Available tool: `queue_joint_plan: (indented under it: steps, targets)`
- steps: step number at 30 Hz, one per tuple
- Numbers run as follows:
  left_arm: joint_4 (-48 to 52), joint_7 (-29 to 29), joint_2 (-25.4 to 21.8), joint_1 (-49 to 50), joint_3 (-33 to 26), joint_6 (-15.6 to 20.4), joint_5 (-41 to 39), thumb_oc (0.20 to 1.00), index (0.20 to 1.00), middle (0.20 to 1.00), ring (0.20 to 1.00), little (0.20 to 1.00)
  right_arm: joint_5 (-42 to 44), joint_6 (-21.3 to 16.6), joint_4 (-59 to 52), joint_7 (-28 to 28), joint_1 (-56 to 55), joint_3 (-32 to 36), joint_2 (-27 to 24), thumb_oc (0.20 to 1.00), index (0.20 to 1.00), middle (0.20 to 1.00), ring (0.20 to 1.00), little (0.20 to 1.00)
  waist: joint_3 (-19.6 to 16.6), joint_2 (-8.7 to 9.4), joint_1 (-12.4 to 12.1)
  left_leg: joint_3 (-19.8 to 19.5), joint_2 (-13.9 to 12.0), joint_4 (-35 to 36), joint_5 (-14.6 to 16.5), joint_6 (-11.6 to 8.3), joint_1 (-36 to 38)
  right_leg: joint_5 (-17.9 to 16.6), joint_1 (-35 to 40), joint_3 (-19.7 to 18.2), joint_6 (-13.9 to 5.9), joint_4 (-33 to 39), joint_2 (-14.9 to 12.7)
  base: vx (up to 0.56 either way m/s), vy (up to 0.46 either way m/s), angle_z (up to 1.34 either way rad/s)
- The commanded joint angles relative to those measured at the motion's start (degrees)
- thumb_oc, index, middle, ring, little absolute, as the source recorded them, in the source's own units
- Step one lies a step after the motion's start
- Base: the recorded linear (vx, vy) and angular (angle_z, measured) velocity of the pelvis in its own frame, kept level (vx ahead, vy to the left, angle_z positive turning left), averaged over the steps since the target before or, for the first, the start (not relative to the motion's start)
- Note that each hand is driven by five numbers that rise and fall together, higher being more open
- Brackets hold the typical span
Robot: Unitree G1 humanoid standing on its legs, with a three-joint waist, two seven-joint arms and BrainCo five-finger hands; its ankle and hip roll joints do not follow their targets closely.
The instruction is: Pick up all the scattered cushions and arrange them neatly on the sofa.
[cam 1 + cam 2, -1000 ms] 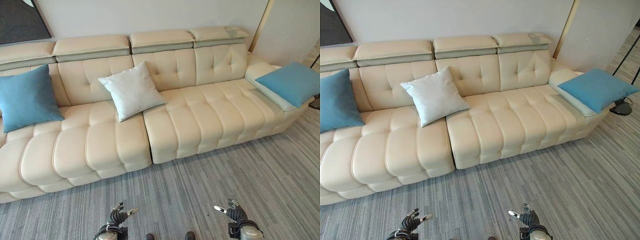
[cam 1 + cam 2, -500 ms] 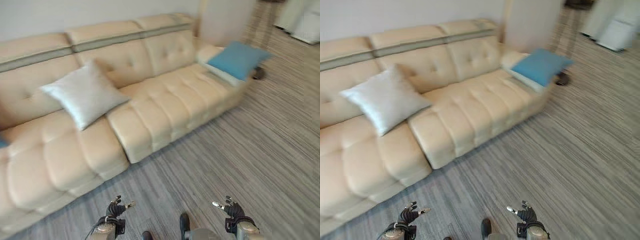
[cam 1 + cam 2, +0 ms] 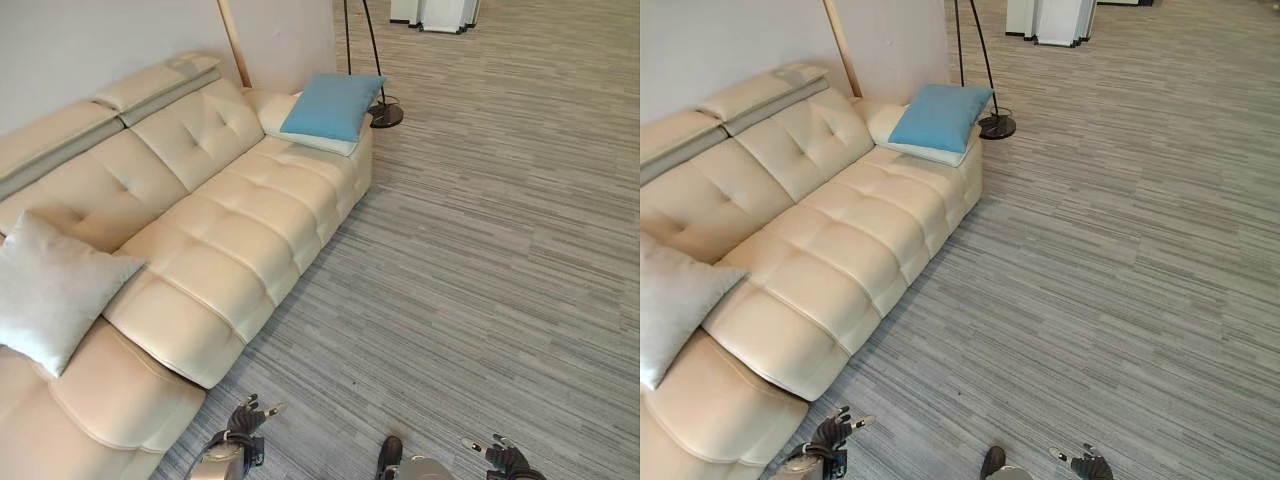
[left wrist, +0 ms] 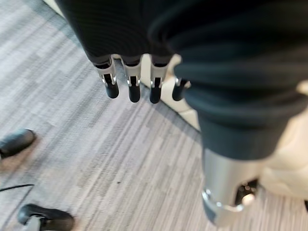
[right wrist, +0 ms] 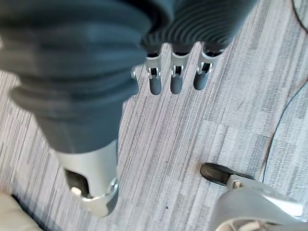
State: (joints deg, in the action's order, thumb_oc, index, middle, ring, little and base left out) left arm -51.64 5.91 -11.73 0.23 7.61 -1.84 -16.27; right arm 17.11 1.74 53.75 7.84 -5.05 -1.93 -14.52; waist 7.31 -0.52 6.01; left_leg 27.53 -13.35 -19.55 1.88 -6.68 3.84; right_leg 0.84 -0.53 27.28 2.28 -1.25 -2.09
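While both hands hang low over the striped grey carpet (image 3: 480,260), neither holds anything. Left hand (image 3: 243,419) sits low in the head view, fingers (image 4: 132,86) straight and relaxed, thumb apart, empty; carpet is beneath them in its wrist view. Right hand (image 3: 505,458) is at the lower edge, well to the right of the left one, fingers (image 5: 176,79) also straight, empty, over carpet.

The cream sofa (image 3: 230,230) runs from just left of the left hand, its front corner close beside that hand, diagonally up and away from it. Pale grey cushion (image 3: 50,290) is up and to the left of the left hand, leaning against the backrest, lower edge on the seat. Blue cushion (image 3: 333,105) is far ahead of both hands, at the sofa's distant end, lying flat on top of a cream pad (image 3: 300,135) on the armrest end. It is well apart from either hand and from the grey cushion.

Floor lamp base (image 3: 385,115) stands on the carpet just past the blue cushion's end of the sofa, its thin pole (image 3: 372,45) rising up out of view. White furniture (image 3: 435,12) stands farther off, at the far end of the floor ahead of the right hand.
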Motion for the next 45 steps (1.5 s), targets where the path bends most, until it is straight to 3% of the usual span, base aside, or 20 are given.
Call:
queue_joint_plan:
  steps: [1,2,7,10,11,17,21,22,23,25,26,27,30,34,35,36,37,40,42,45]
  targets:
    - [3.2,1.0,0.4,-1.3,1.3,2.0,-3.6,1.0,1.0,1.0,1.0,1.0,0.8,-0.7,-2.2,-0.5,1.9,-0.8,-3.0,1.0,1.0,1.0,1.0,1.0,2.0,0.48,-1.5,-8.4,6.4,-3.7,-0.3,1.97,-1.7,4.0,4.5,-5.8,-4.75,3.8,-0.6,0.21,-0.209,-1.08]
    - [3.6,1.3,0.6,-0.9,1.2,2.2,-3.9,1.0,1.0,1.0,1.0,1.0,0.5,-0.7,-2.4,-0.5,2.0,-1.3,-3.1,1.0,1.0,1.0,1.0,1.0,2.2,0.64,-2.4,-12.2,8.7,-2.9,1.3,2.88,-3.6,3.8,4.7,-7.3,-4.91,4.2,-0.5,0.18,-0.13,-0.78]
    - [4.5,1.7,0.8,0.7,0.9,2.1,-4.3,1.0,1.0,1.0,1.0,1.0,-0.3,-0.6,-2.3,-1.0,1.9,-1.9,-3.6,1.0,1.0,1.0,1.0,1.0,2.4,1.32,-4.6,-21.0,12.6,5.2,3.2,5.09,-7.7,4.1,5.6,-10.8,-5.55,4.6,-0.7,0.17,-0.054,-0.73]
    - [4.1,1.9,0.8,1.0,0.6,2.1,-4.8,1.0,1.0,1.0,1.0,1.0,-0.8,-0.6,-1.6,-0.9,2.6,-2.6,-4.2,1.0,1.0,1.0,1.0,1.0,2.2,0.99,-5.4,-26.8,14.9,14.3,-1.3,4.72,-9.0,4.4,6.0,-12.0,-4.97,5.0,0.0,0.19,-0.018,-0.43]
    - [3.8,2.0,0.9,1.3,0.8,1.9,-4.6,1.0,1.0,1.0,1.0,1.0,-1.0,-0.7,-2.0,-0.8,2.8,-2.7,-4.6,1.0,1.0,1.0,1.0,1.0,2.6,0.31,-5.6,-28.3,14.9,19.8,-6.0,3.84,-10.9,5.2,6.7,-12.2,-4.57,4.9,0.8,0.23,-0.01,-0.45]
    - [2.0,2.4,0.8,0.3,0.8,1.9,-3.5,1.0,1.0,1.0,1.0,1.0,-0.9,-1.1,-1.5,-0.3,4.0,-3.1,-4.4,1.0,1.0,1.0,1.0,1.0,3.0,-0.17,-6.1,-28.1,15.3,24.5,-8.9,1.69,-15.3,6.8,9.5,-14.0,-4.79,5.8,2.4,0.3,0.051,-0.08]
    - [2.2,2.7,0.0,0.8,0.9,2.2,-3.3,1.0,1.0,1.0,1.0,1.0,-1.7,-1.0,-1.3,-0.6,4.2,-3.6,-3.8,1.0,1.0,1.0,1.0,1.0,1.2,0.54,-6.8,-28.7,15.5,24.5,-9.8,2.99,-14.2,8.7,12.7,-16.4,-5.84,6.2,1.4,0.52,0.199,-0.56]
    - [1.5,2.4,-1.0,0.2,1.5,2.0,-1.4,1.0,1.0,1.0,1.0,1.0,-0.9,-1.2,-1.1,-1.0,4.5,-3.1,-3.0,1.0,1.0,1.0,1.0,1.0,-0.2,2.17,-6.9,-28.0,16.6,23.8,-8.2,5.2,-13.1,9.9,12.0,-17.7,-7.06,1.9,-1.2,0.48,0.212,-0.49]
    - [1.5,2.4,-1.0,0.2,1.5,2.0,-1.4,1.0,1.0,1.0,1.0,1.0,-0.9,-1.2,-1.1,-1.0,4.4,-3.1,-2.9,1.0,1.0,1.0,1.0,1.0,-0.3,2.2,-7.0,-27.9,16.6,23.7,-8.2,5.21,-13.2,9.9,11.8,-17.8,-7.07,1.7,-1.3,0.7,0.327,0.07]
    - [4.3,2.1,-2.8,0.1,2.4,1.8,-0.1,1.0,1.0,1.0,1.0,1.0,-0.9,-1.3,-1.8,-1.3,4.8,-3.2,-2.8,1.0,1.0,1.0,1.0,1.0,0.1,2.85,-7.2,-27.0,17.5,21.3,-4.9,8.15,-12.7,8.2,5.0,-18.6,-9.05,-12.3,-3.6,0.33,0.218,-0.23]
    - [4.4,2.1,-2.8,0.2,2.4,1.8,-0.1,1.0,1.0,1.0,1.0,1.0,-0.9,-1.3,-1.8,-1.3,4.8,-3.2,-2.8,1.0,1.0,1.0,1.0,1.0,0.0,2.93,-7.4,-26.8,17.5,21.2,-4.9,8.18,-12.9,8.4,4.5,-18.8,-9.08,-12.8,-3.7,0.26,0.238,-0.44]
    - [5.4,1.9,-3.7,-0.2,2.5,1.6,0.4,1.0,1.0,1.0,1.0,1.0,-0.9,-1.1,-2.6,-1.6,4.9,-3.0,-2.9,1.0,1.0,1.0,1.0,1.0,1.4,2.98,-6.9,-25.9,18.3,21.5,-3.4,9.7,-11.3,3.9,-0.5,-18.5,-9.94,-23.8,-5.5,0.26,0.203,-0.36]
    - [5.4,1.8,-4.2,-0.7,2.7,1.4,1.2,1.0,1.0,1.0,1.0,1.0,-0.7,-1.2,-3.0,-1.4,4.7,-2.5,-2.6,1.0,1.0,1.0,1.0,1.0,3.3,2.01,-6.5,-24.0,18.1,23.1,-1.5,10.7,-6.6,1.1,-5.8,-15.9,-9.25,-31.1,-8.2,0.3,0.192,-0.18]
    - [5.0,1.7,-4.1,-1.5,2.6,1.5,0.8,1.0,1.0,1.0,1.0,1.0,-0.5,-1.1,-2.4,-1.4,4.4,-2.1,-2.5,1.0,1.0,1.0,1.0,1.0,5.3,0.47,-6.4,-22.6,16.5,24.5,-0.4,10.24,-2.9,3.9,-9.9,-13.3,-8.07,-25.5,-6.9,0.21,0.029,-0.21]
    - [4.7,1.7,-3.8,-2.2,2.2,1.6,0.3,1.0,1.0,1.0,1.0,1.0,-0.3,-1.2,-1.6,-1.1,4.6,-1.7,-2.4,1.0,1.0,1.0,1.0,1.0,6.3,0.23,-6.2,-21.6,16.0,24.5,1.0,9.72,-1.3,2.3,-11.6,-12.5,-8.82,-15.3,-5.1,0.25,-0.031,-0.36]
    - [4.7,1.7,-3.8,-2.2,2.2,1.6,0.3,1.0,1.0,1.0,1.0,1.0,-0.3,-1.2,-1.6,-1.1,4.6,-1.7,-2.5,1.0,1.0,1.0,1.0,1.0,6.4,0.14,-6.3,-21.5,15.9,24.5,1.0,9.69,-1.1,2.1,-11.3,-12.5,-8.8,-15.0,-5.0,0.39,-0.118,-0.62]
    - [3.0,1.7,-3.3,-2.6,1.5,1.5,0.0,1.0,1.0,1.0,1.0,1.0,0.1,-1.2,-0.6,-0.8,4.6,-1.3,-2.2,1.0,1.0,1.0,1.0,1.0,6.5,0.65,-5.9,-21.4,16.0,24.5,2.1,9.01,0.3,-1.5,-11.7,-14.2,-10.27,-4.1,-2.7,0.22,-0.082,-0.55]
    - [0.9,1.6,-2.7,-3.3,0.3,1.6,-0.6,1.0,1.0,1.0,1.0,1.0,-0.2,-1.0,0.1,-0.7,4.2,-0.8,-1.9,1.0,1.0,1.0,1.0,1.0,6.0,1.23,-5.6,-21.5,16.2,24.5,3.3,8.05,2.3,-5.2,-12.3,-14.3,-11.71,6.1,-1.6,0.43,-0.165,-0.21]
    - [-2.4,1.7,-1.6,-3.8,-0.6,1.8,-2.1,1.0,1.0,1.0,1.0,1.0,-0.2,-0.9,0.9,-0.7,3.9,-0.3,-1.6,1.0,1.0,1.0,1.0,1.0,5.1,1.15,-4.9,-22.6,16.1,24.5,4.7,7.72,4.9,-5.5,-11.8,-15.2,-11.75,6.1,-1.2,0.5,-0.177,0.12]
    - [-4.8,1.8,0.1,-3.1,-1.2,2.0,-4.2,1.0,1.0,1.0,1.0,1.0,0.3,-1.2,2.0,-1.3,3.0,-0.7,-1.6,1.0,1.0,1.0,1.0,1.0,2.9,0.61,-4.5,-23.3,14.1,20.0,5.4,6.59,7.3,-4.3,-9.0,-14.7,-9.51,2.8,-0.1,0.5,-0.216,0.35]
